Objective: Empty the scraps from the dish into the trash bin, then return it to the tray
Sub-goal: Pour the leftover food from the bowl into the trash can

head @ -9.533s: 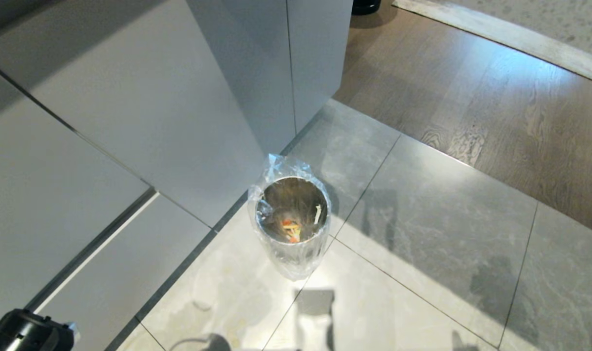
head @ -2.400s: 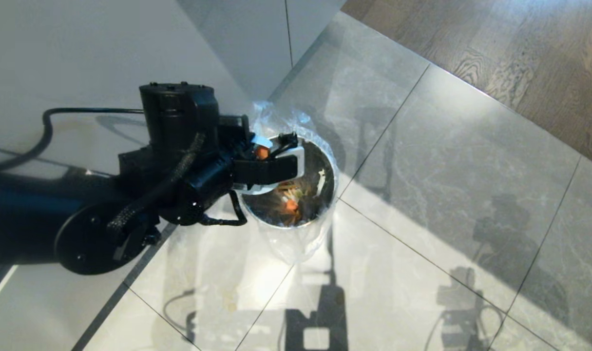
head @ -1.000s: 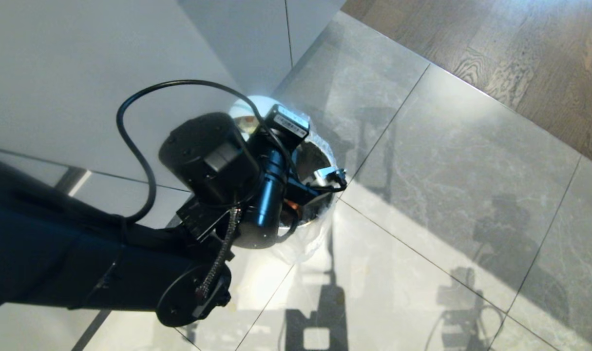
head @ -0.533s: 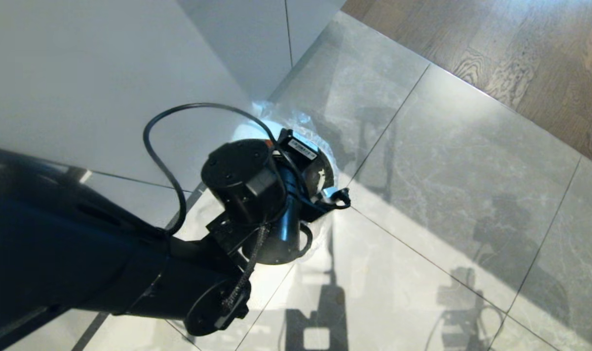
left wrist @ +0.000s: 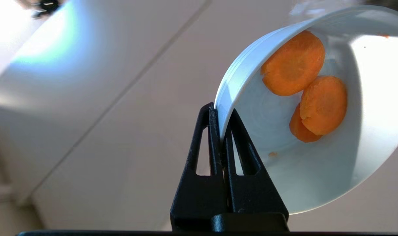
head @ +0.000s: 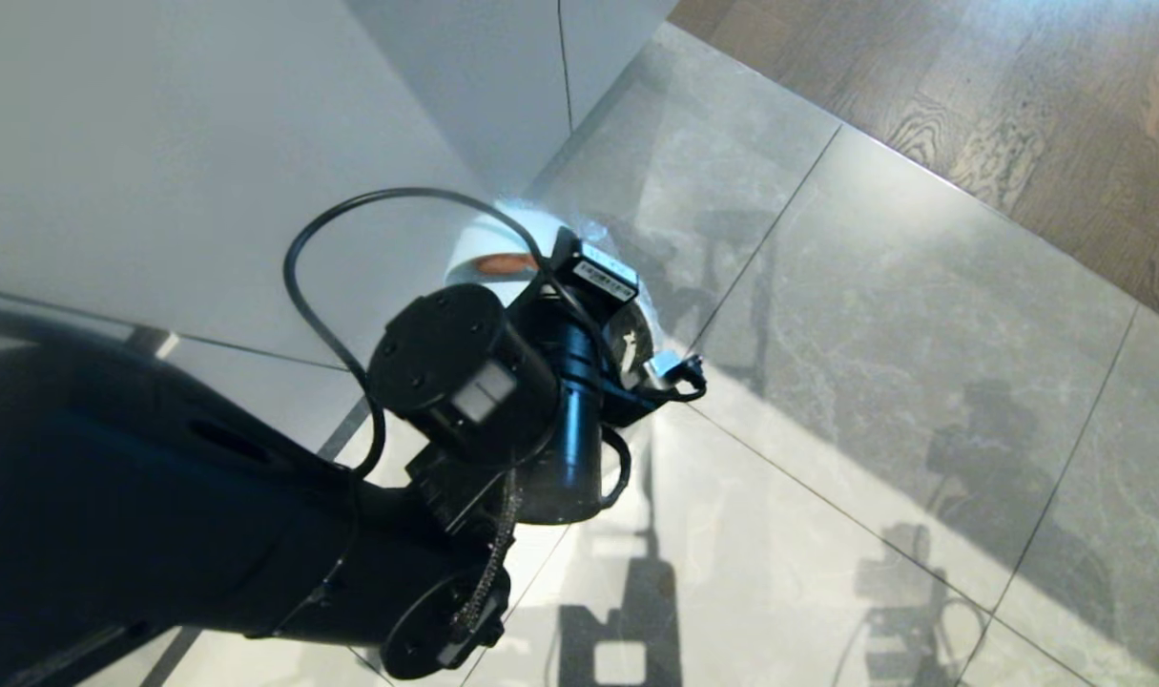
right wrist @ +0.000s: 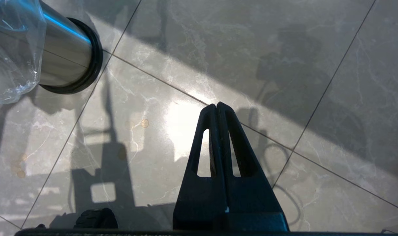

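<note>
1. The trash bin (right wrist: 59, 55) stands on the tiled floor (right wrist: 251, 65).
2. The left tool (left wrist: 221, 113) clamps the dish (left wrist: 316, 170) by its rim, tilted above the bin.
3. The right tool (right wrist: 216, 108) hangs closed (empty) over the floor.
4. Three carrot scraps (left wrist: 321, 105) cling inside the dish.

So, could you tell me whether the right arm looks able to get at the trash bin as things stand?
Probably yes: the right gripper hangs shut and empty over bare floor tiles, nothing lying between it and the trash bin, though the left gripper holds the dish above it.
</note>
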Available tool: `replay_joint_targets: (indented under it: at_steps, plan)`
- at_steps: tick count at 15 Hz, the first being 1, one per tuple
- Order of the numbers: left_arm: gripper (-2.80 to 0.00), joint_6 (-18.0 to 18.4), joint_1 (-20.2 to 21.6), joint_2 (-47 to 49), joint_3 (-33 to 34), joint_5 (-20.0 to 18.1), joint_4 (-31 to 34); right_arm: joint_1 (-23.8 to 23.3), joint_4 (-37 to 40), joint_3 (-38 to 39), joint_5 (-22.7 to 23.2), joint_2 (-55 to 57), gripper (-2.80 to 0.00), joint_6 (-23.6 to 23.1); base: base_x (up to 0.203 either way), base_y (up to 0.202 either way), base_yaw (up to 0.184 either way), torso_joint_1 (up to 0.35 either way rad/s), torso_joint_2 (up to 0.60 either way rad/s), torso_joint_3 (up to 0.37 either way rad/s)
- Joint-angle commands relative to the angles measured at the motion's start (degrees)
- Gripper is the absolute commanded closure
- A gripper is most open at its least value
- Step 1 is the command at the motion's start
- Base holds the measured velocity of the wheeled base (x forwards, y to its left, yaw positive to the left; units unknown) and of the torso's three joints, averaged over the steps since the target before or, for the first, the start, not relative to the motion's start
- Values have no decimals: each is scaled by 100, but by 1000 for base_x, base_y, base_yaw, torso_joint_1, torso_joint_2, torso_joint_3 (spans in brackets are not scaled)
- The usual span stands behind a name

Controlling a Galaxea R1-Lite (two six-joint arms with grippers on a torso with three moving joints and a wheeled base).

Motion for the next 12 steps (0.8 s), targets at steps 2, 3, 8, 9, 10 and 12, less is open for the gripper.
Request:
replay_joint_targets:
  at_steps: [2,3,8,9,10,12]
  plan:
    - [0,191,-8,-281,-144,-481,-280,1,-4,0,-2,-2,0,5,0,0,0,0,0,0]
    - [0,201,-9,-382,-181,-699,-280,1,-4,0,-2,-2,0,5,0,0,0,0,0,0]
    - [0,203,-278,-807,-45,-968,-280,1,-4,0,-2,-2,0,5,0,0,0,0,0,0]
    - [0,204,-305,-870,-13,-982,-280,1,-4,0,-2,-2,0,5,0,0,0,0,0,0]
    - [0,210,-387,-889,82,-990,-280,1,-4,0,-2,-2,0,-3,0,0,0,0,0,0]
    - [0,308,-456,-966,18,-1016,-280,1,-4,0,-2,-2,0,5,0,0,0,0,0,0]
